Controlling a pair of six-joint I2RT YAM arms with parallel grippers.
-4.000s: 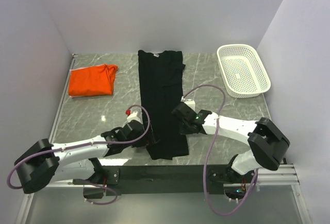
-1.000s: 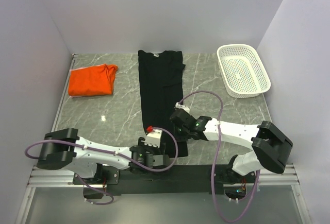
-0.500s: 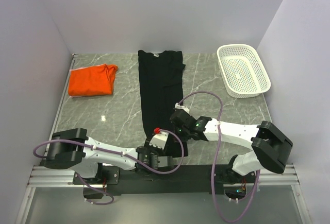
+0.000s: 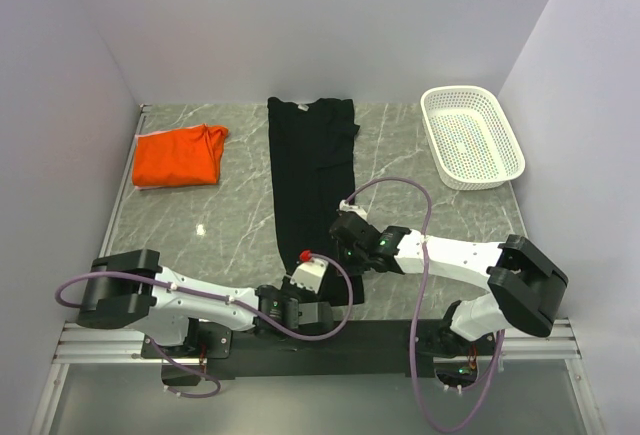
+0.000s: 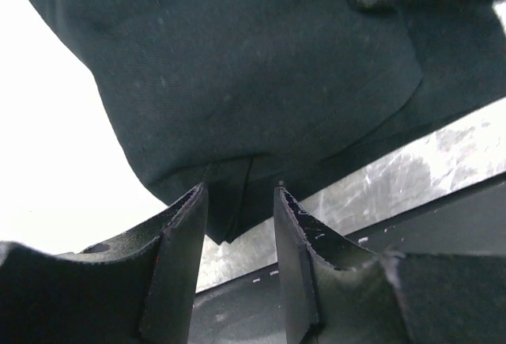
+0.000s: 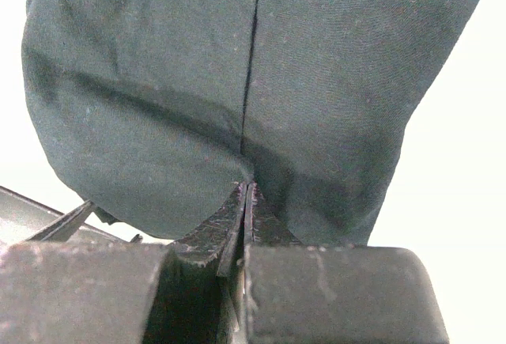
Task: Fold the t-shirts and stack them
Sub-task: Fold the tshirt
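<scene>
Nothing's moved on the table point(image 4: 230, 225). The black shirt point(image 4: 312, 165) is a long folded strip down the middle, with its near hem at the front edge. What's new is that the left gripper point(image 5: 239, 194) swung over to that hem. Its fingers are narrowing around the corner but haven't clamped yet. The right gripper point(image 6: 245, 190) stays pinched on the shirt just in from the hem. I'd guess they lift it for the next fold. Count: two shirts, with the orange shirt point(image 4: 178, 157) far left, one basket point(image 4: 470, 140), two grippers.

black cloth t-shirt point(image 4: 311, 170): folded lengthwise into a long narrow strip, flat, collar at far end, left of the white plastic mesh basket point(image 4: 505, 145) | bright orange cloth t-shirt point(image 4: 179, 155): folded rough rectangle, farther left of basket, well apart from black one
</scene>
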